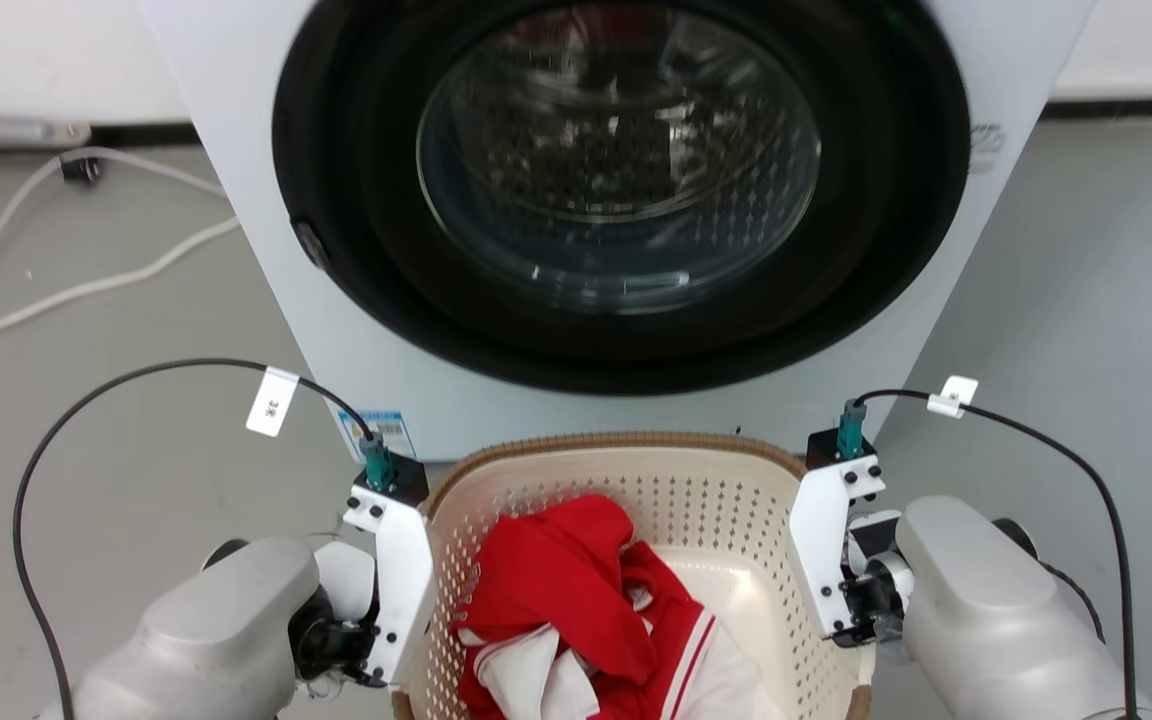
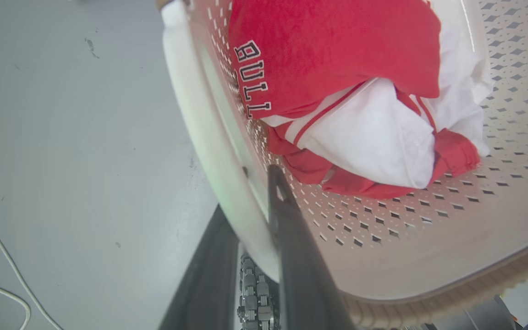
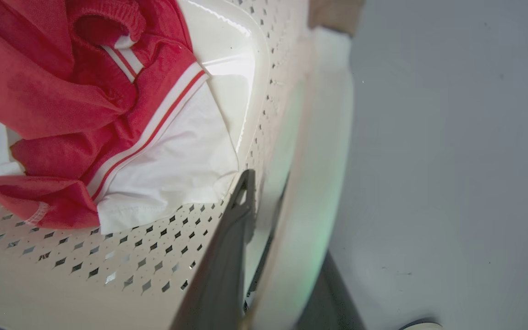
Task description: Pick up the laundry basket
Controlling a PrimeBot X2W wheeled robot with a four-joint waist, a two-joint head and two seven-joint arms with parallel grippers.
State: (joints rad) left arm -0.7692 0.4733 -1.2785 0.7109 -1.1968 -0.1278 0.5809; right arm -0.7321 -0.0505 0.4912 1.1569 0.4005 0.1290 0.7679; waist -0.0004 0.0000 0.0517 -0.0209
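The left gripper had its fingers clamped on the left side of the laundry basket. One finger was inside the wall and one was outside the white handle. The right gripper gripped the right side the same way. The basket was low between the two arms, with red and white clothes in it. Just behind it stood the washing machine. White cables lay on the grey floor far to the left.
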